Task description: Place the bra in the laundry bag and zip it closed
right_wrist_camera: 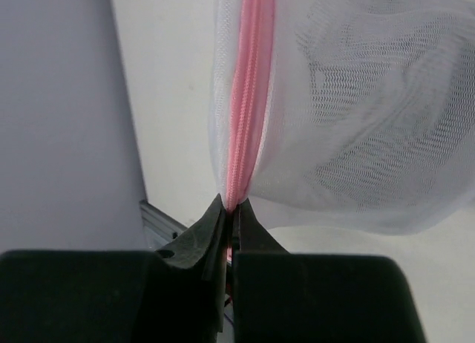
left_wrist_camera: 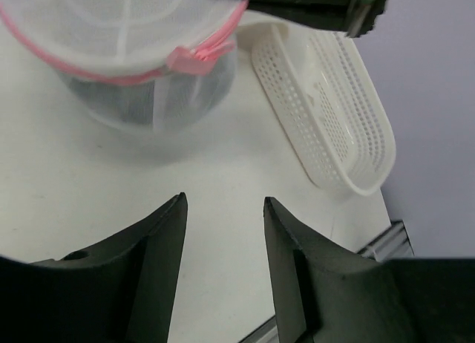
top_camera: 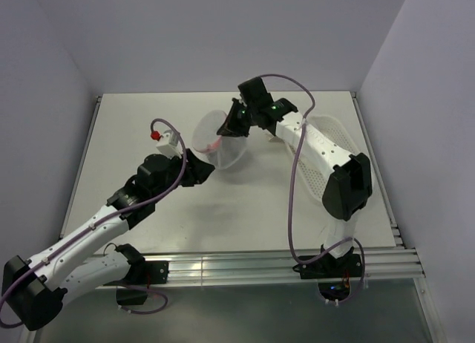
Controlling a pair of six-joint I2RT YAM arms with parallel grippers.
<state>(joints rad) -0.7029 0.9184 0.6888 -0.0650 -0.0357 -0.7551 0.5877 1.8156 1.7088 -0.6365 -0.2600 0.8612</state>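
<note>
Mid-table | right gripper [top_camera: 236,125] clamps laundry bag [top_camera: 221,148] by its pink zipper trim [right_wrist_camera: 251,98] from 1 o'clock | left gripper [top_camera: 203,169] just off at 7 o'clock, jaws apart, empty

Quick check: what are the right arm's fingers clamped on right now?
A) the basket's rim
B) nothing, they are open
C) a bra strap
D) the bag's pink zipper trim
D: in the right wrist view the right fingers are shut on the pink zipper trim of the bag.
</note>
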